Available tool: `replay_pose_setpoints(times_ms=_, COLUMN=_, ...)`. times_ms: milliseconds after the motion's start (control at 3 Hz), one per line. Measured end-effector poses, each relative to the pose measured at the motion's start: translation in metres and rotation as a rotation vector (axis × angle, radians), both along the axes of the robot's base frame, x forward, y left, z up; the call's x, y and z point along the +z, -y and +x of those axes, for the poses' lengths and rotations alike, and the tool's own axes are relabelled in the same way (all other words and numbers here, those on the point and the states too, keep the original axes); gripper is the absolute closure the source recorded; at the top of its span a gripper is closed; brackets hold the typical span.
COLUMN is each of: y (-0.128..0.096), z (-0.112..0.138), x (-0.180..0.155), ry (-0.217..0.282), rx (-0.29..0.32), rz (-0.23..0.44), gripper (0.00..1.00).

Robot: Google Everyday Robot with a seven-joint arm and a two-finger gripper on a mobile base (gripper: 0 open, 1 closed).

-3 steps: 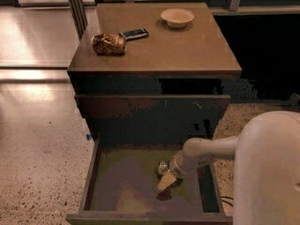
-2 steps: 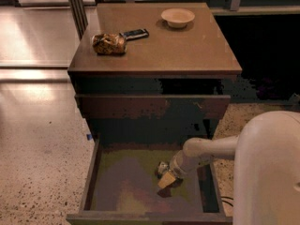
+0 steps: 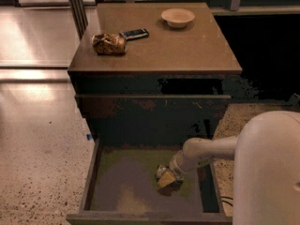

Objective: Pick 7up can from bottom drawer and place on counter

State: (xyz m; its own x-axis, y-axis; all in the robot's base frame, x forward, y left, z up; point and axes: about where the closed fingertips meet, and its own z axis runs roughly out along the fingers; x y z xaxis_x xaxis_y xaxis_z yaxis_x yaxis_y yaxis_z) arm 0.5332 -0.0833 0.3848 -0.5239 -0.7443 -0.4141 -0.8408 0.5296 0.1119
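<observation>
Since a second ago almost nothing has moved. The gripper stays low inside the open drawer, reaching in from 3 o'clock, and it sits right at the can. The can is on the drawer floor, a little toward 4 o'clock from the middle. Whether the gripper has clenched on the can or is released, I cannot tell. I judge that the grasp is being settled and the lift has not begun. The counter, at 12 o'clock, is waiting.
</observation>
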Motion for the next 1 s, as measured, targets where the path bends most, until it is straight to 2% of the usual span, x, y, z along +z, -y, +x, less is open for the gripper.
replay_pose_setpoints(times_ms=333, y=0.0007, z=-0.0003, x=-0.004, ry=-0.008, rx=-0.005, rz=-0.001, gripper=0.0)
replay_pose_setpoints(times_ms=667, y=0.0007, z=-0.0004, x=-0.0041, ry=-0.008, rx=-0.005, rz=-0.001, gripper=0.19)
replay_pose_setpoints(times_ms=1000, y=0.0005, z=-0.0007, x=-0.0048, ry=-0.01, rx=-0.006, rz=0.0, gripper=0.25)
